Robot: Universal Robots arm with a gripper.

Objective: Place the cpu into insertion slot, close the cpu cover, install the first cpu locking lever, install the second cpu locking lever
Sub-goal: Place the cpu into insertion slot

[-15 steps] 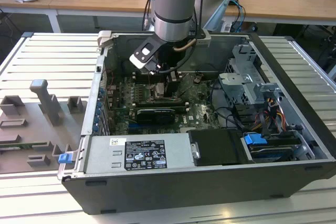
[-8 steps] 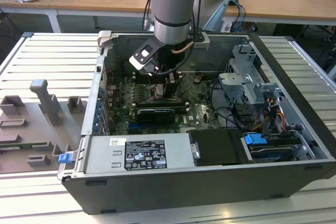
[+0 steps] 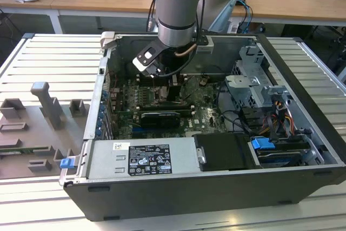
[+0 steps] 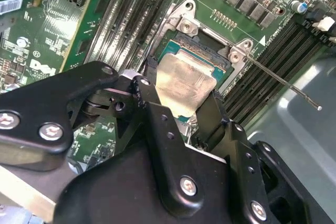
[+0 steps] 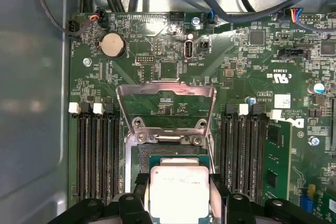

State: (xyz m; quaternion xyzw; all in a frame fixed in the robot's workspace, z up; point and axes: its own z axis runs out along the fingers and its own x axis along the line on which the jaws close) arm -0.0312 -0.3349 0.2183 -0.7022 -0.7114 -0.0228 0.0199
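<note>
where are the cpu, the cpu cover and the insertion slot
cpu [image 5: 179, 190], first wrist view, middle of its pale metal top
cpu cover [image 5: 165, 87], first wrist view, bar of the open frame opposite its hinge
insertion slot [image 5: 143, 162], first wrist view, dark socket strip beside the chip

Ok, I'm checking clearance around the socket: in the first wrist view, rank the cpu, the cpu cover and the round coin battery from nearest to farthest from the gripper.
1. cpu, gripped in the gripper.
2. cpu cover, raised open just beyond the socket.
3. coin battery, past the cover, near the board's cabled edge.
</note>
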